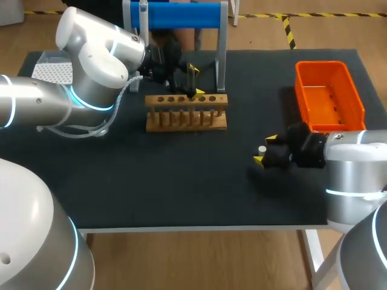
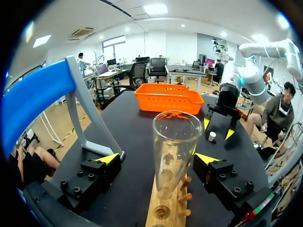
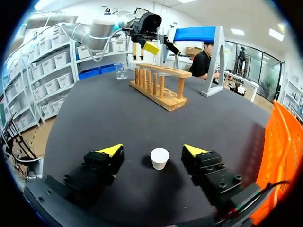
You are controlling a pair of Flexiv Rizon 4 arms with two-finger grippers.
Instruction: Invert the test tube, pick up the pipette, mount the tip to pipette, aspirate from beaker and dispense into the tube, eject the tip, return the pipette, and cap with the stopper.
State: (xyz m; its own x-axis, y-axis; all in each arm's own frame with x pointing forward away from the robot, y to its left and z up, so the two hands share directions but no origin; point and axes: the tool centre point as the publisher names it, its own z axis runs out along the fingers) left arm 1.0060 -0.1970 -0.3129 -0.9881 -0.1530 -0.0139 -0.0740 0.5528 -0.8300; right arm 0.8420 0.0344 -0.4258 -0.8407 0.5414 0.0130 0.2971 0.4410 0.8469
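In the head view, I am holding my left end effector (image 1: 195, 80) over the light wooden test tube rack (image 1: 186, 112), just in front of the blue-topped metal stand (image 1: 175, 15). My right end effector (image 1: 265, 149) is sitting low on the black worktop (image 1: 181, 181), around the small white stopper (image 1: 262, 149) and near the orange plastic bin (image 1: 329, 93).

In the left wrist view, the clear glass test tube (image 2: 173, 142) is standing upright in the rack, mouth up. My left fingers are spread wide on either side of it, gripping nothing.

In the right wrist view, my right fingers are likewise released, flanking the stopper (image 3: 159, 158) without touching it. A small clear beaker (image 3: 120, 71) is waiting beyond the rack's far end.

I am judging the capping step to be under way. Next I should be closing my right end effector on the stopper, then picking it up to cap the tube; the pipette I cannot make out with certainty. The stopper belongs to the last step.
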